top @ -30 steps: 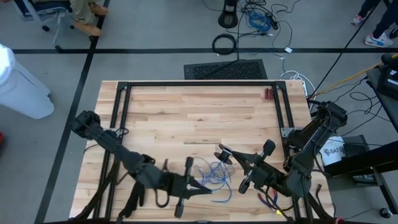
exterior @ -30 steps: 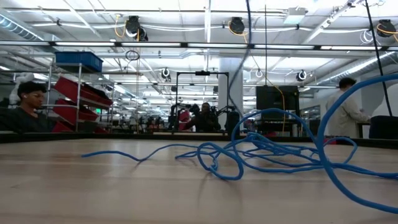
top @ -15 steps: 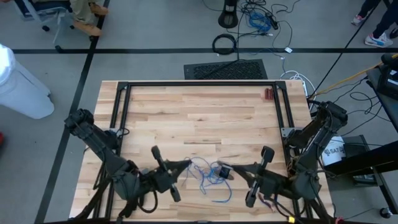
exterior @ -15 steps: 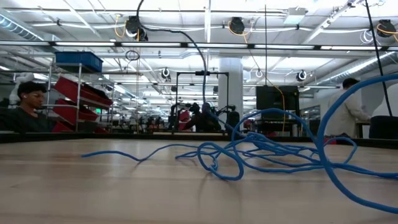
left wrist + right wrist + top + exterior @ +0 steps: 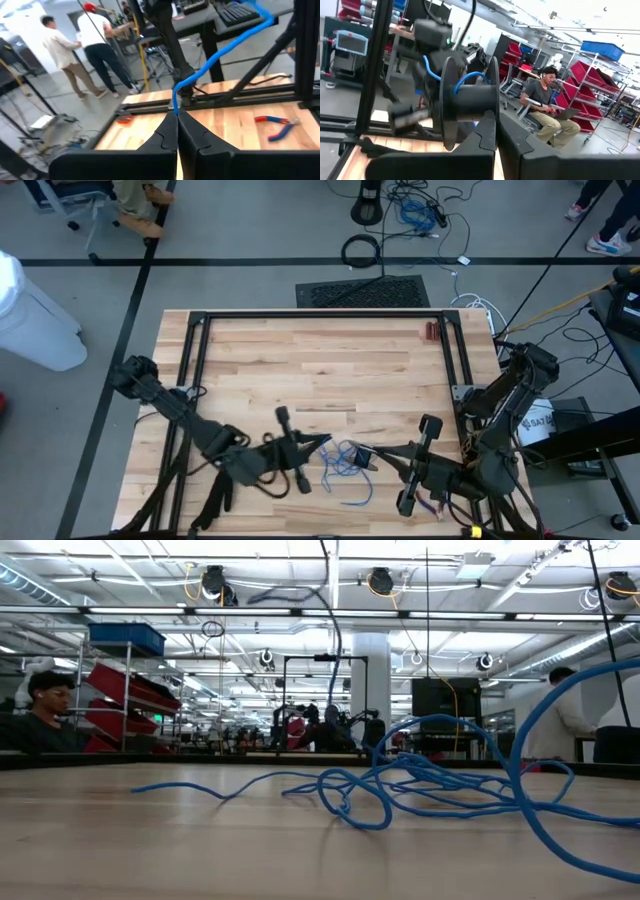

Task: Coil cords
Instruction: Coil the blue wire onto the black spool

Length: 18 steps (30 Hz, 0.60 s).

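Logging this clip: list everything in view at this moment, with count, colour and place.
cord: one, blue, loose tangle on the table's near half, one end rising to the left gripper
spool: one, black, a few turns of cord on it, at the right gripper's tips
pliers: one, red-handled, table's near right
frame: one, black, along the table's edges
table: one, pale wood
cable ring: one, black, on the floor beyond the table
people: several, in the room behind
left gripper: shut on the cord, left of the tangle
right gripper: shut on the spool, right of the tangle
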{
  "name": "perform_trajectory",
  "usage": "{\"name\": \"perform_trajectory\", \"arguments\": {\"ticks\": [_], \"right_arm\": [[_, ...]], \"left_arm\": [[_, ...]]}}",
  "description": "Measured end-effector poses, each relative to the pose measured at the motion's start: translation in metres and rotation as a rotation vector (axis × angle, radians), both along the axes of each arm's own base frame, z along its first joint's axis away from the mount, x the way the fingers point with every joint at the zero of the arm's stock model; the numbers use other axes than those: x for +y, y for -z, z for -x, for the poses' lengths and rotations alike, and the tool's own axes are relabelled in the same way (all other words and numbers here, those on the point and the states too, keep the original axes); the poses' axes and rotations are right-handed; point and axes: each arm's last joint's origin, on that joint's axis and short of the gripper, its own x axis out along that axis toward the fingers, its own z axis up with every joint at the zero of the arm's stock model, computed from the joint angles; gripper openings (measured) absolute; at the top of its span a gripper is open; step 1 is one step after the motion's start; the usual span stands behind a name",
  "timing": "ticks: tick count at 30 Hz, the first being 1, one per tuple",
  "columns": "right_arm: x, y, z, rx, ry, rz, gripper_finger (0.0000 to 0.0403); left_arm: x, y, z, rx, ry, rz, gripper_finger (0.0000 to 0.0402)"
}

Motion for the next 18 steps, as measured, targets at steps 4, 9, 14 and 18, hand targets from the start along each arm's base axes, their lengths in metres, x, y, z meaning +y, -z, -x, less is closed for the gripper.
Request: {"name": "perform_trajectory", "arguments": {"ticks": [4, 9, 14, 18], "right_arm": [[-0.002, -0.003, -0.002, -0.022, 0.010, -0.028, 0.0000], [-0.008, -0.003, -0.007, -0.030, 0.040, -0.056, 0.0000], [-0.016, 0.002, -0.014, 0.004, 0.117, -0.047, 0.0000], [-0.023, 0.011, -0.020, 0.056, 0.221, -0.026, 0.0000]], "left_arm": [[0.010, 0.015, -0.017, 0.026, 0.007, 0.035, 0.0001], [0.018, 0.030, -0.034, 0.044, 0.018, 0.086, 0.0001], [0.018, 0.035, -0.045, -0.008, 0.073, 0.129, 0.0001], [0.016, 0.033, -0.046, -0.032, 0.113, 0.150, 0.0001]]}}
